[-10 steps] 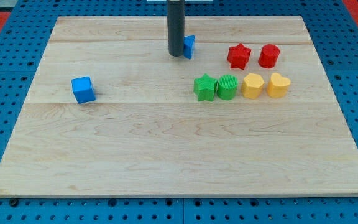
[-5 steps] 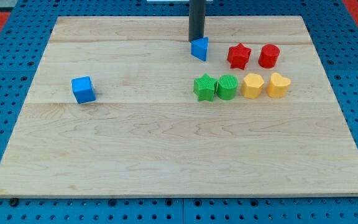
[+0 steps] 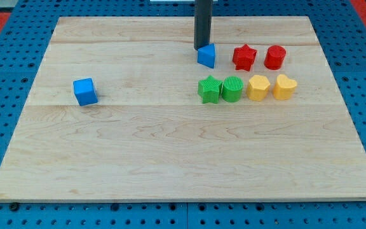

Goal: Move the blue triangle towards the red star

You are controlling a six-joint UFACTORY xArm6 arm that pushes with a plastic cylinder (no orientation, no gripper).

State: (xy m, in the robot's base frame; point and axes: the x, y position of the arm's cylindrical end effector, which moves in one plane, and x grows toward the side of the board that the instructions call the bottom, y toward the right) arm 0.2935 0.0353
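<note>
The blue triangle (image 3: pixel 206 56) lies near the view's top, a short gap left of the red star (image 3: pixel 244 57). My tip (image 3: pixel 201 48) rests just above and slightly left of the blue triangle, touching or nearly touching its upper edge. The dark rod rises out of the view's top.
A red cylinder (image 3: pixel 274 57) sits right of the red star. Below them stands a row: green star (image 3: pixel 209 90), green cylinder (image 3: pixel 232 89), yellow block (image 3: pixel 258 88), yellow heart-like block (image 3: pixel 284 87). A blue cube (image 3: pixel 85 91) lies at the view's left on the wooden board (image 3: pixel 170 152).
My tip moved right along the top, from the triangle's left to just above it. The blue triangle slid right and slightly down, closer to the red star.
</note>
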